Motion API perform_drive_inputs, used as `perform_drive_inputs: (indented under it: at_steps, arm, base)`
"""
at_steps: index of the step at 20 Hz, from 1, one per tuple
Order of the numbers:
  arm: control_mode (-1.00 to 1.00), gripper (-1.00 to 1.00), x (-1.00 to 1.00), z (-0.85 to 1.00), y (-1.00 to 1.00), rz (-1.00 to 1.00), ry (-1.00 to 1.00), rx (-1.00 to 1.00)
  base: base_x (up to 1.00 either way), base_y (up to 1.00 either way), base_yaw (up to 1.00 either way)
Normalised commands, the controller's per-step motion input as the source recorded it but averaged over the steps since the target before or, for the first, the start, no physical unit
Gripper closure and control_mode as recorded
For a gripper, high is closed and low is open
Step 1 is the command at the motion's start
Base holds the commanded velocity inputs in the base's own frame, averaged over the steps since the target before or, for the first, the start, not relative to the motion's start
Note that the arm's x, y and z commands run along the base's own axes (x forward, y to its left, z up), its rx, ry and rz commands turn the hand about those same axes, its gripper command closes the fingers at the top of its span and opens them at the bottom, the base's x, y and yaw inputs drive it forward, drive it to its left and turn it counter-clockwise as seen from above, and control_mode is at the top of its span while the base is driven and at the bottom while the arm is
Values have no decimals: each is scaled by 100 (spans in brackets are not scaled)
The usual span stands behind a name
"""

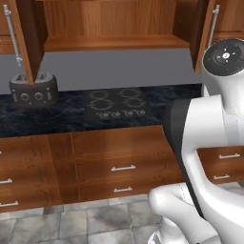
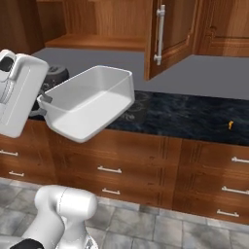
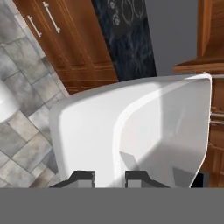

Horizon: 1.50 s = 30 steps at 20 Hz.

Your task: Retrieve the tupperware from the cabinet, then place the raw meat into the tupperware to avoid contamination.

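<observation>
Right base view has one tupperware (image 2: 92, 104) up in the air, tilted, in front of the drawers and clear of the dark counter (image 2: 194, 119). Gripper (image 3: 109, 177) is clamped on its wall, one fingertip (image 3: 83, 177) outside, one inside. One raw meat (image 2: 230, 125) sliver sits far right on that counter, well apart from the tub. Two cabinet (image 2: 172, 34) doors stand open; one toaster (image 1: 34, 90) and one cooktop (image 1: 116, 105) are on the counter.

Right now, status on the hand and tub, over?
Hand shut on tub wall, tub off counter. Meat far right. Nothing between.
</observation>
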Motion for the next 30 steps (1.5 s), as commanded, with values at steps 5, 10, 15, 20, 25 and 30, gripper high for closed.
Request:
perform_drive_inputs:
  at_steps: [5,10,15,20,25,30]
  arm:
    - [100,100,0,0,0,0,0,0]
    - [100,100,0,0,0,0,0,0]
    - [100,100,0,0,0,0,0,0]
    - [100,100,0,0,0,0,0,0]
    - [100,100,0,0,0,0,0,0]
    - [100,100,0,0,0,0,0,0]
  base:
    - [-32,-53,2]
    - [-28,-57,3]
    - [-18,-63,4]
    - [-2,-64,4]
    - [0,-62,3]
    - [0,-59,1]
